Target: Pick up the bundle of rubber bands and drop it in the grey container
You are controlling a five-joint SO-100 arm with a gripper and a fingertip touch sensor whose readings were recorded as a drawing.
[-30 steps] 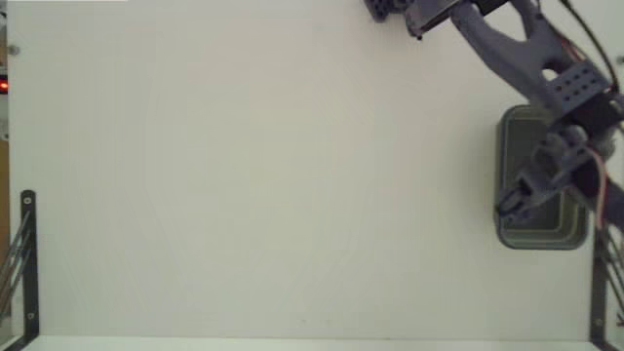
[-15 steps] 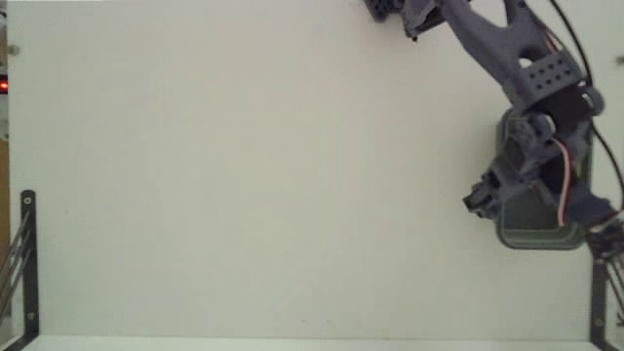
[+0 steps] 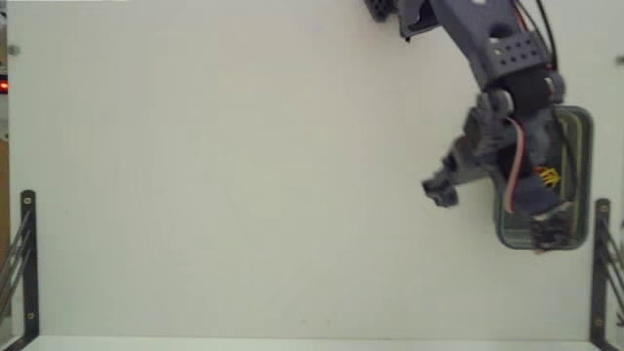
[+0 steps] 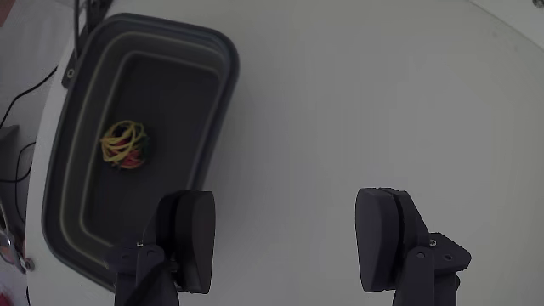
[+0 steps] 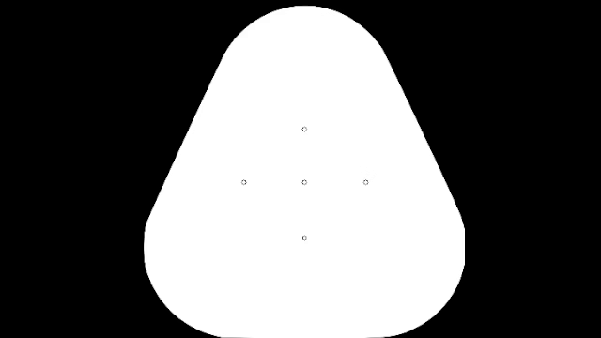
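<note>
The grey container [image 3: 512, 237] stands at the right side of the white table in the fixed view. The bundle of rubber bands [image 3: 549, 176], mostly yellow with some red, lies loose on its floor. My gripper [image 3: 490, 210] hangs open over the container's left rim, one finger out over the bare table and the other by the bin's upper end. In the wrist view the container [image 4: 223, 85] fills the left side with the bundle of rubber bands [image 4: 125, 144] inside it. My gripper [image 4: 287, 242] stands wide open there, with nothing between its fingers [image 4: 191, 238].
Black metal brackets stand at the table's left edge [image 3: 27, 263] and right edge [image 3: 600, 263]. The arm's base [image 3: 390, 10] is at the top edge. A black cable [image 4: 17, 102] runs beside the container in the wrist view.
The arm has swung left, away from the container, so one finger is now over the bare table. The bundle, hidden under the arm before, now shows lying in the bin.
</note>
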